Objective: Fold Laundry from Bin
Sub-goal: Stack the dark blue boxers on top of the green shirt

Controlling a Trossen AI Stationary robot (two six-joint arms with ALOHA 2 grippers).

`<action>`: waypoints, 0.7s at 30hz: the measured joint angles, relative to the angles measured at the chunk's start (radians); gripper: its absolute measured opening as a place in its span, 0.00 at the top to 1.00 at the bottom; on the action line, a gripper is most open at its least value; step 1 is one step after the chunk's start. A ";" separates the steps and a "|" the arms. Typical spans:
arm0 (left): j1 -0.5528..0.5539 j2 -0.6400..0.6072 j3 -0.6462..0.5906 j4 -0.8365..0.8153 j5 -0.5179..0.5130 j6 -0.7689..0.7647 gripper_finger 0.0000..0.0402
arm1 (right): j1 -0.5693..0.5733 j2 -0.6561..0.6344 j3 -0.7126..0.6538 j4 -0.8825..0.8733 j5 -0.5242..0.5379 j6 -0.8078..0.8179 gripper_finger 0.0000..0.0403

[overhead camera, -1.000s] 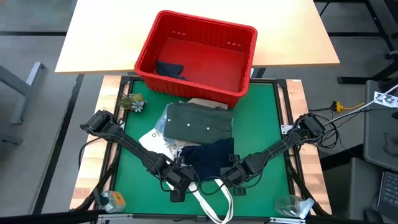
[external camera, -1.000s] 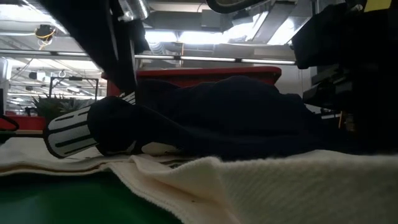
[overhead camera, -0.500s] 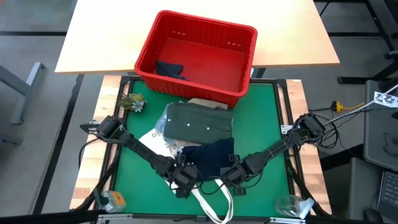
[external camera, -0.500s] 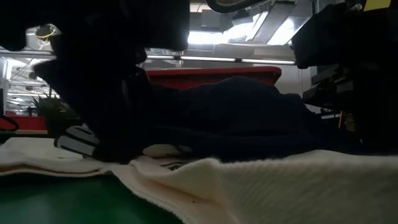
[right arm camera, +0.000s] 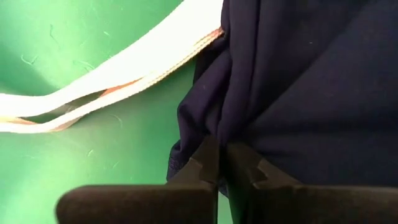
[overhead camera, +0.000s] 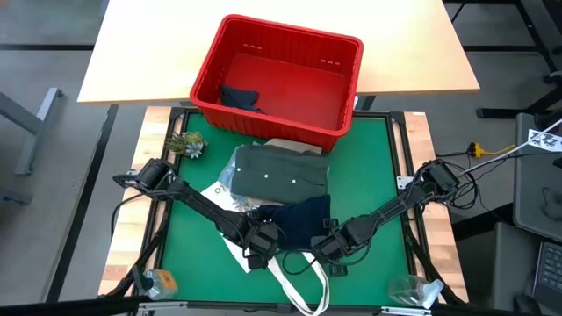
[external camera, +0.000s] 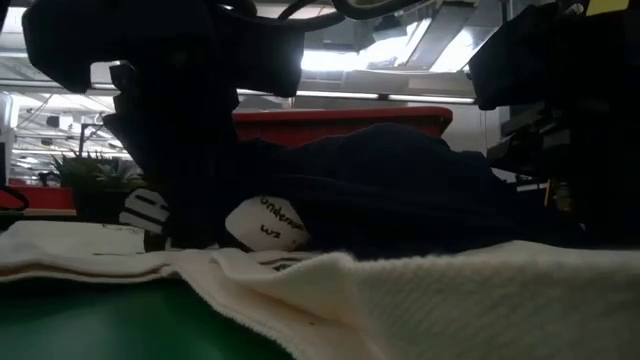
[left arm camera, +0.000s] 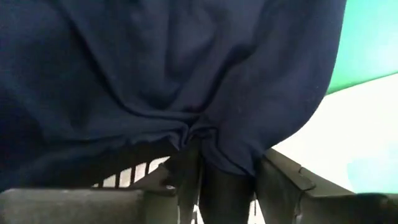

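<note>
The navy shorts (overhead camera: 299,219) lie bunched on the white tote bag (overhead camera: 219,195) near the green mat's front. My left gripper (overhead camera: 261,244) is closing on their left end and my right gripper (overhead camera: 329,247) is shut on their right end. Both point steeply down. The folded olive shirt (overhead camera: 281,171) lies flat on the mat just beyond the shorts. The red bin (overhead camera: 211,75) stands at the far edge with one dark garment (overhead camera: 239,96) on its floor. In the low view the shorts (external camera: 400,190) form a dark hump with a white lettered label (external camera: 265,222) at their left end. My left gripper has a gathered fold of the shorts' left end (left arm camera: 227,158) between its two fingers (left arm camera: 280,180), coming slanting from above. The cloth puckers just beyond the fingers. The shorts lie on the tote bag. My right gripper pinches a fold at the shorts' right edge (right arm camera: 221,134) between its two fingers (right arm camera: 199,165), from above, pointing down. Several layers bunch there. The cloth rests on the mat beside the tote's strap (right arm camera: 124,71).
The tote's straps (overhead camera: 299,281) loop toward the front edge between the grippers. A small plant (overhead camera: 186,145) sits at the mat's far left. A clear plastic object stands at each front corner (overhead camera: 158,281), (overhead camera: 413,290). A beige cloth edge (overhead camera: 290,145) lies against the bin.
My left gripper has come down and moved toward the table's right and far side, onto the shorts' left end, tipping steeper. In the low view it now hides the striped white band, and the white lettered label shows instead. My right gripper has kept still.
</note>
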 joint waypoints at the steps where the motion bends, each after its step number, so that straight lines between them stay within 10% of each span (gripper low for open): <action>1: 0.001 0.000 0.000 -0.001 0.011 0.000 0.68 | 0.000 0.000 0.000 0.000 0.000 0.000 0.98; 21: 0.007 0.000 0.026 -0.028 0.084 0.023 0.96 | 0.001 -0.036 0.019 -0.027 0.000 0.000 1.00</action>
